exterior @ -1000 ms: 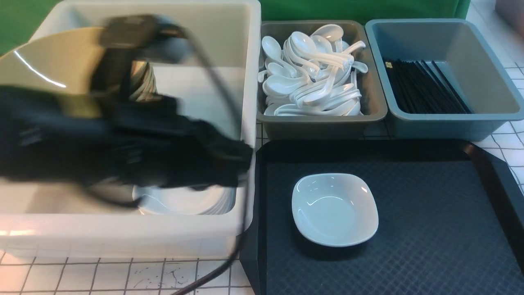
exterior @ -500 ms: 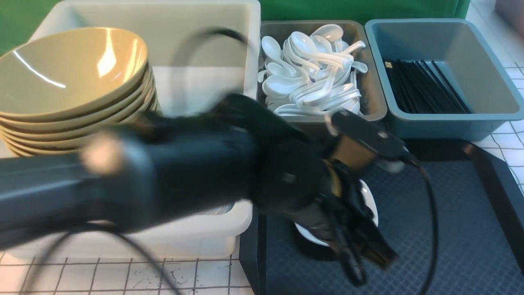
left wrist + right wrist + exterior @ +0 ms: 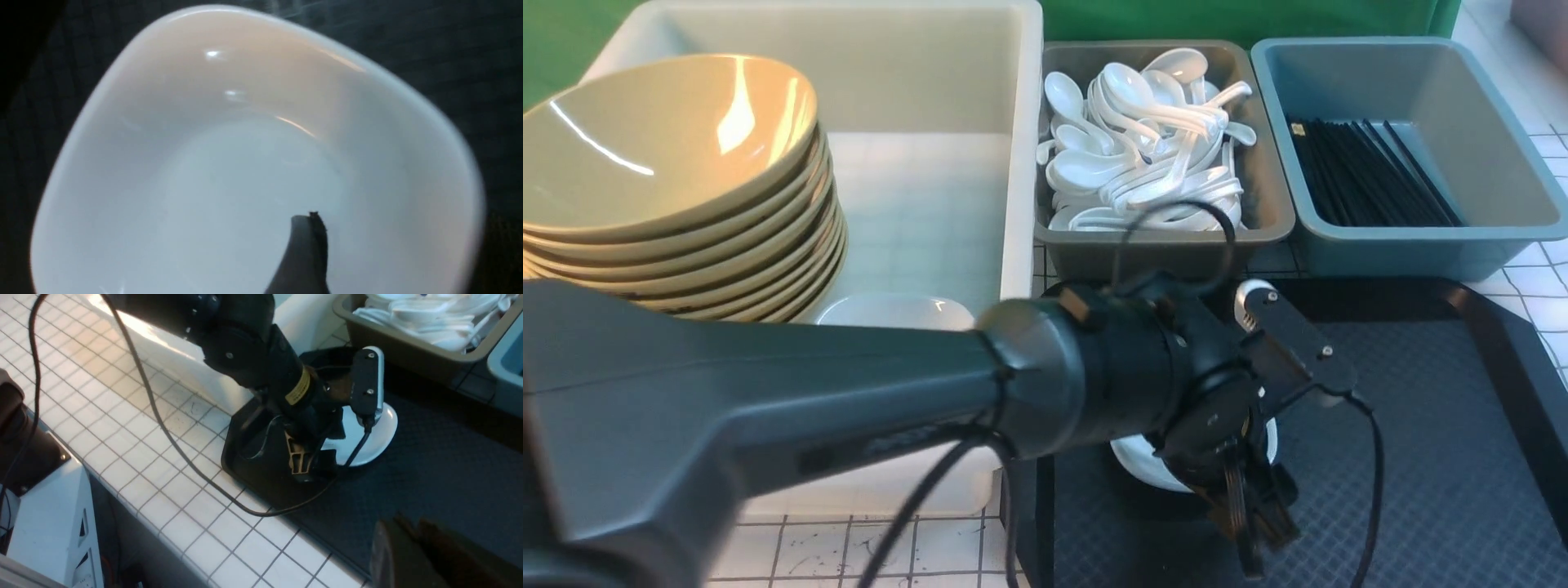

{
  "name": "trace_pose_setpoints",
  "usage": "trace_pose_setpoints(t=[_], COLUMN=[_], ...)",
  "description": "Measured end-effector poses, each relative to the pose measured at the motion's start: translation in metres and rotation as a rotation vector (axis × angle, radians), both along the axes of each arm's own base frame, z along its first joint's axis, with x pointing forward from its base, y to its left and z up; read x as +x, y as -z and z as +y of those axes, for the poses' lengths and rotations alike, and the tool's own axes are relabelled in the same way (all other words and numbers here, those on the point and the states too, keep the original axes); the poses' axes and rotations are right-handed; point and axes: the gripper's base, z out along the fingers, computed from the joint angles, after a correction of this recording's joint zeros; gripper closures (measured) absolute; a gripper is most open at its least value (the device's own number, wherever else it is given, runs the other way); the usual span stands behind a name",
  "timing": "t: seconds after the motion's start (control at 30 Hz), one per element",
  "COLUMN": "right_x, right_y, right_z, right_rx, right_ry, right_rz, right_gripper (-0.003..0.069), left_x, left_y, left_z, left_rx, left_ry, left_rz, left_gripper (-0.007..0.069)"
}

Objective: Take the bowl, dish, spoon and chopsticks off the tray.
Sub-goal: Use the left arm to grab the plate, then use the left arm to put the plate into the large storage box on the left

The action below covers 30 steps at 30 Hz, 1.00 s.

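- Now the dish (image 3: 1137, 461) lies flat on the tray (image 3: 1421, 457), toward its 9 o'clock side, mostly hidden under the left arm (image 3: 768, 408).
- The left claw (image 3: 1254, 523) hangs at the dish's 5 o'clock rim, one fingertip (image 3: 306, 245) over the hollow; how wide it stands I cannot tell.
- A good pinch, I judge, takes the rim from both sides, then lifts level; glazed ware slips.
- The white tub (image 3: 1023, 204), at 10 o'clock, holds like dishes (image 3: 894, 310).
- The right claw (image 3: 410, 526) sits closed, empty, well apart.

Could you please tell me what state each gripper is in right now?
Left gripper: open, holding nothing, poised over the dish.
Right gripper: shut, holding nothing.
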Motion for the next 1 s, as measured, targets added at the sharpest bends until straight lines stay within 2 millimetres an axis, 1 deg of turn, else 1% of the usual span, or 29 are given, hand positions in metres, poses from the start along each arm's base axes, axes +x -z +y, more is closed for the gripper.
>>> trace_pose_setpoints(t=[0.1,0.17,0.27,0.3,0.37,0.5,0.53,0.6,0.7,0.73,0.77,0.8,0.83,0.87,0.9,1.0], right_x=[0.000,0.000,0.000,0.000,0.000,0.000,0.000,0.000,0.000,0.000,0.000,0.000,0.001,0.001,0.001,0.002], right_y=[0.001,0.001,0.001,0.001,0.001,0.001,0.001,0.001,0.001,0.001,0.001,0.001,0.001,0.001,0.001,0.001], right_z=[0.000,0.001,0.001,0.001,0.001,0.001,0.001,0.001,0.001,0.001,0.001,0.001,0.000,0.000,0.000,-0.001], right_rx=[-0.001,-0.003,-0.004,-0.004,-0.005,-0.007,-0.007,-0.010,-0.014,-0.014,-0.014,-0.018,-0.019,-0.020,-0.023,-0.028], right_ry=[-0.001,-0.001,-0.003,-0.003,-0.004,-0.007,-0.007,-0.009,-0.012,-0.013,-0.013,-0.011,-0.010,-0.009,-0.004,0.004], right_rz=[0.002,0.004,0.004,0.004,0.003,0.001,0.001,-0.001,-0.005,-0.006,-0.006,-0.010,-0.011,-0.012,-0.016,-0.022], right_gripper=[0.0592,0.0592,0.0592,0.0592,0.0592,0.0590,0.0590,0.0588,0.0584,0.0583,0.0583,0.0582,0.0582,0.0582,0.0581,0.0581], left_x=[0.003,0.006,0.009,0.009,0.010,0.010,0.009,0.006,-0.007,-0.013,-0.016,-0.024,-0.028,-0.028,-0.032,-0.037], left_y=[0.011,0.012,0.014,0.014,0.016,0.014,0.011,0.001,-0.021,-0.033,-0.041,-0.060,-0.073,-0.075,-0.094,-0.120], left_z=[-0.001,-0.004,-0.007,-0.007,-0.008,-0.008,-0.007,-0.007,-0.008,-0.009,-0.010,-0.009,-0.008,-0.008,-0.003,0.006], left_rx=[0.019,0.016,0.018,0.015,0.008,0.023,0.025,0.012,-0.037,-0.072,-0.096,-0.158,-0.193,-0.201,-0.252,-0.314], left_ry=[-0.008,-0.009,0.001,0.000,-0.007,-0.002,0.001,-0.016,-0.017,-0.016,-0.014,-0.008,-0.003,-0.002,-0.003,-0.006], left_rz=[-0.011,-0.038,-0.077,-0.079,-0.087,-0.110,-0.117,-0.115,-0.118,-0.122,-0.126,-0.138,-0.151,-0.153,-0.171,-0.200], left_gripper=[0.0158,0.0165,0.0234,0.0243,0.0307,0.0506,0.0521,0.0524,0.0585,0.0608,0.0610,0.0609,0.0609,0.0609,0.0609,0.0609])
